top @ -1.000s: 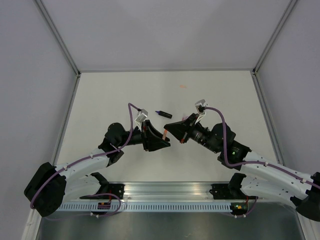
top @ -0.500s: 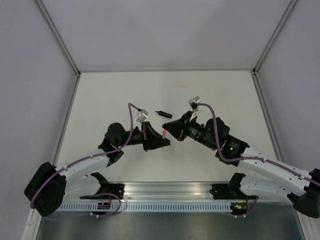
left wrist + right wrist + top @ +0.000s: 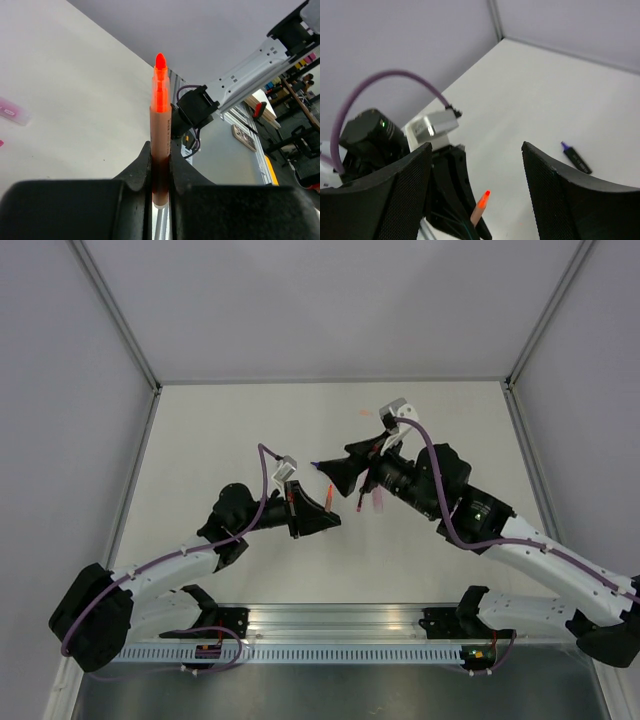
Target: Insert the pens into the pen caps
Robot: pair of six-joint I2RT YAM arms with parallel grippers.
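left tool [image 3: 160, 152]: closed tight on the pink-red pen [image 3: 160, 117]; both fingers pressed to the barrel near its rear end; held off the counter [image 3: 220, 430]
pink-red pen: stands straight up out of the jaws in the left wrist view; orange-red tip bare, no cap on it; pale rear end shows just below the fingers; in the right wrist view the tip points up into the gap between the right tool's fingers
right tool [image 3: 476, 147]: jaws wide apart; nothing between the pads; faces the left tool across the middle of the counter; the two tools near each other, not touching
navy pen [image 3: 576, 157]: lies flat on the counter, uncapped, tip toward the left; just beside the right tool's nose in the top view; not gripped
pink cap [image 3: 9, 111]: lies on its side on the counter, at the left edge of the left wrist view; apart from both pens
light purple cap: cannot make it out in any view
purple cable [image 3: 395, 82]: arcs over the left wrist
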